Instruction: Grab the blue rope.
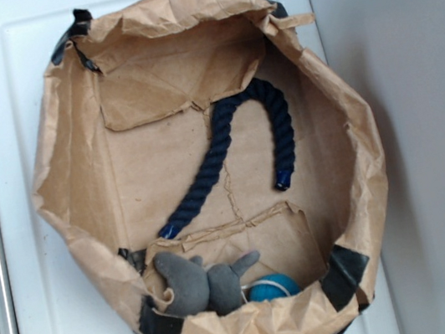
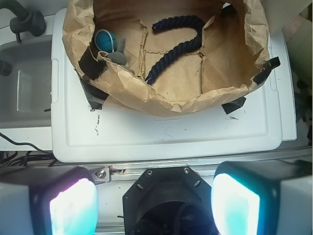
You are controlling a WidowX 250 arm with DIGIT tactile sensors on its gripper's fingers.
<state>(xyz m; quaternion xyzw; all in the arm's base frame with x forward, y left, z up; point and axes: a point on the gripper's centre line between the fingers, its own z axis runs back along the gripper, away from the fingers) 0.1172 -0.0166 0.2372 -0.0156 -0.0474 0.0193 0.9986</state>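
Observation:
The blue rope [image 1: 212,156] is a thick navy twisted rope bent in a hook shape. It lies on the floor of an open brown paper bag [image 1: 80,232], with shiny blue caps on both ends. In the wrist view the blue rope [image 2: 181,46] lies far ahead inside the bag [image 2: 161,100]. My gripper [image 2: 154,200] is well back from the bag, over the robot's black base. It is open, its two glowing pads [image 2: 73,208] stand wide apart, and nothing is between them. The exterior view does not show the gripper.
A grey plush toy [image 1: 199,285] and a small teal ball [image 1: 273,288] lie in the bag's near corner, apart from the rope. The bag stands on a white lid [image 2: 171,134]. A grey tub [image 2: 24,83] sits to the left, and the black base plate [image 2: 166,188] lies below me.

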